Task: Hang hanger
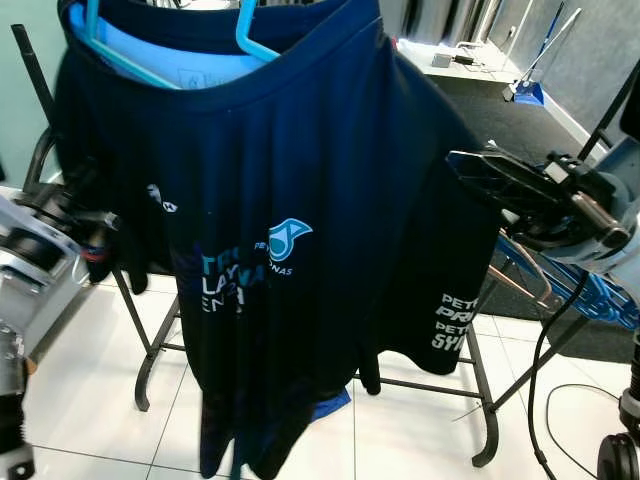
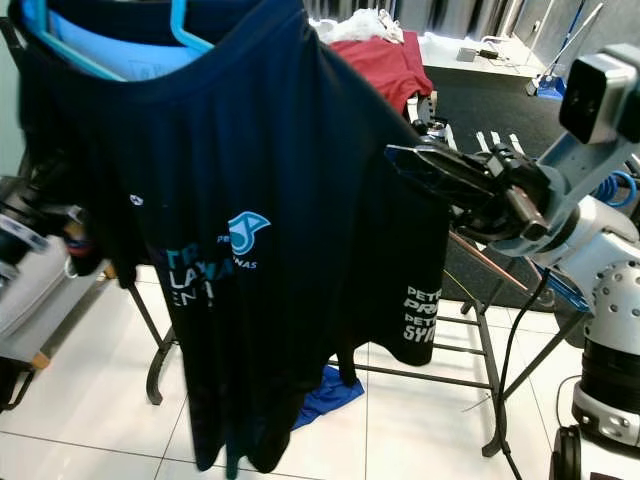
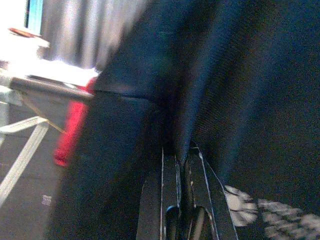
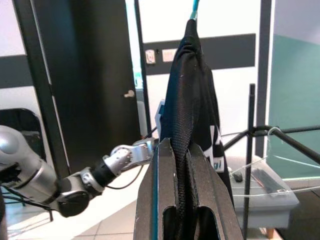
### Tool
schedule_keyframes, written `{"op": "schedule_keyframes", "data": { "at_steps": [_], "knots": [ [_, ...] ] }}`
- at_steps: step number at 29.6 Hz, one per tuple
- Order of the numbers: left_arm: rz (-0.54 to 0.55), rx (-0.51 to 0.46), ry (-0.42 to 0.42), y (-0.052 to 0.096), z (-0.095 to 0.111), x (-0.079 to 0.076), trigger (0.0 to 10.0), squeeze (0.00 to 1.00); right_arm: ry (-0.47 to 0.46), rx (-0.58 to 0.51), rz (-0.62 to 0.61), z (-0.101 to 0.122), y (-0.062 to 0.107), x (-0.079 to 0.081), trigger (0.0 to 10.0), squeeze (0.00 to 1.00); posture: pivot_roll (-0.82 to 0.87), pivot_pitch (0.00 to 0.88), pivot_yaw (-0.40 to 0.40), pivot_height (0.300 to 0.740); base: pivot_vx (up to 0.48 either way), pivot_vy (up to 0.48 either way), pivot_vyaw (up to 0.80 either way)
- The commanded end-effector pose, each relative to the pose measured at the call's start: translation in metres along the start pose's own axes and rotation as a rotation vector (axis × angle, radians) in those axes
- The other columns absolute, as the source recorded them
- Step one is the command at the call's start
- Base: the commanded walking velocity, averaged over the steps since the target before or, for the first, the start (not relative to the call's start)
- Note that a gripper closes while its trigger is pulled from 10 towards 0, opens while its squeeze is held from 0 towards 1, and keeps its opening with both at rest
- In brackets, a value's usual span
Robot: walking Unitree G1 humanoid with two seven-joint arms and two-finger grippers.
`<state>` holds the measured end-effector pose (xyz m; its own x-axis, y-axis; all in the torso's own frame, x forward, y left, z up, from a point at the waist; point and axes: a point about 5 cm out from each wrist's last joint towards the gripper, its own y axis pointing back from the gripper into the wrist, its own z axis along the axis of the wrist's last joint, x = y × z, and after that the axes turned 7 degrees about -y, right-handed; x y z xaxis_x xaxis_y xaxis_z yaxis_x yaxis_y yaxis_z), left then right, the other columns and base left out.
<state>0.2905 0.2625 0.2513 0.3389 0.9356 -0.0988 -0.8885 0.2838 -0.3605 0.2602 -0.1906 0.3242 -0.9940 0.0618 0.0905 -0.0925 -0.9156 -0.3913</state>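
**Both grippers pinch the jersey's sleeves; hanger hook sits above**

The right gripper (image 4: 187, 165) has its fingers closed on the dark jersey's (image 1: 300, 200) sleeve edge, arm reaching in level from the robot's right. The left gripper (image 3: 182, 165) clamps the opposite sleeve, fingers nearly together with fabric between them. The jersey hangs spread between them, its long axis vertical. The teal hanger (image 1: 250, 35) lies up and inward from both, inside the collar, nearer the left gripper. Behind stands a black drying rack (image 1: 480, 390).

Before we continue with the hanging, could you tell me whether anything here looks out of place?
A blue cloth lies crumpled on the floor tiles under the rack, beneath the dark jersey, as if dropped. The jersey hangs on its teal hanger, pinched by both the left gripper and right gripper.
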Motion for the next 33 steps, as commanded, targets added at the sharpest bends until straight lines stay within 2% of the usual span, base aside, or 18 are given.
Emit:
{"op": "schedule_keyframes", "data": {
  "at_steps": [1, 2, 4, 6, 10, 14, 15, 19, 21, 22, 23, 28, 29, 33],
  "knots": [
    [-0.062, 0.073, -0.009, 0.001, -0.014, -0.012, 0.5, 0.00, 0.082, 0.008, 0.016, 0.006, -0.003, 0.004, 0.0, 0.00, -0.01, 0.056, -0.036, 0.740, 0.000, 0.000, 0.00],
    [-0.085, 0.080, -0.004, 0.001, -0.015, -0.015, 0.0, 0.00, 0.083, 0.010, 0.006, 0.006, -0.001, 0.004, 0.0, 0.00, -0.01, 0.057, -0.035, 0.740, 0.000, 0.000, 0.00],
    [-0.099, 0.090, -0.008, 0.001, -0.016, -0.016, 0.0, 0.00, 0.086, -0.004, 0.002, 0.008, 0.000, 0.004, 0.0, 0.00, -0.01, 0.057, -0.035, 0.740, 0.000, 0.000, 0.00],
    [-0.135, 0.143, -0.016, 0.005, -0.021, -0.015, 0.0, 0.00, 0.098, -0.065, 0.022, 0.019, 0.002, 0.007, 0.0, 0.00, 0.00, 0.058, -0.033, 0.740, 0.000, 0.000, 0.00],
    [-0.167, 0.195, -0.043, 0.008, -0.025, -0.020, 0.0, 0.00, 0.100, -0.094, 0.032, 0.024, 0.002, 0.009, 0.0, 0.00, 0.00, 0.057, -0.033, 0.740, 0.000, 0.000, 0.00],
    [-0.149, 0.214, -0.082, 0.010, -0.026, -0.018, 0.4, 0.00, 0.085, 0.045, -0.001, 0.008, 0.000, 0.006, 0.0, 0.00, 0.00, 0.054, -0.037, 0.740, 0.000, 0.000, 0.00],
    [-0.135, 0.195, -0.100, 0.010, -0.021, -0.014, 10.0, 0.00, 0.080, 0.102, -0.023, 0.001, 0.001, 0.003, 0.0, 0.00, -0.01, 0.055, -0.037, 0.740, 0.000, 0.000, 0.00],
    [-0.124, 0.141, -0.118, 0.011, -0.008, -0.006, 10.0, 0.00, 0.078, 0.182, -0.064, -0.009, 0.006, -0.002, 0.0, 0.00, -0.01, 0.051, -0.040, 0.740, 0.000, 0.000, 0.00],
    [-0.138, 0.079, -0.128, 0.015, 0.011, 0.002, 10.0, 0.00, 0.080, 0.232, -0.102, -0.014, 0.012, -0.006, 0.0, 0.00, -0.01, 0.048, -0.040, 0.740, 0.000, 0.000, 0.00],
    [-0.138, 0.079, -0.128, 0.015, 0.011, 0.002, 10.0, 0.00, 0.080, 0.232, -0.102, -0.014, 0.012, -0.006, 0.0, 0.00, -0.01, 0.048, -0.040, 0.740, 0.000, 0.000, 0.00],
    [-0.160, 0.040, -0.142, 0.020, 0.026, 0.005, 10.0, 0.00, 0.080, 0.258, -0.125, -0.017, 0.016, -0.008, 0.0, 0.00, -0.01, 0.048, -0.040, 0.740, 0.000, 0.000, 0.00],
    [-0.175, 0.024, -0.155, 0.023, 0.034, 0.005, 10.0, 0.00, 0.080, 0.271, -0.134, -0.018, 0.019, -0.009, 0.0, 0.00, 0.00, 0.047, -0.042, 0.740, 0.000, 0.000, 0.00],
    [-0.216, 0.020, -0.160, 0.028, 0.038, 0.003, 10.0, 1.00, 0.083, 0.265, -0.132, -0.017, 0.019, -0.009, 0.0, 0.00, 0.00, 0.045, -0.042, 0.740, 0.000, 0.000, 0.00],
    [-0.246, 0.019, -0.163, 0.031, 0.041, 0.002, 10.0, 1.00, 0.086, 0.261, -0.129, -0.016, 0.020, -0.010, 0.0, 0.00, 0.00, 0.045, -0.042, 0.740, 0.000, 0.000, 0.00]
  ]
}}
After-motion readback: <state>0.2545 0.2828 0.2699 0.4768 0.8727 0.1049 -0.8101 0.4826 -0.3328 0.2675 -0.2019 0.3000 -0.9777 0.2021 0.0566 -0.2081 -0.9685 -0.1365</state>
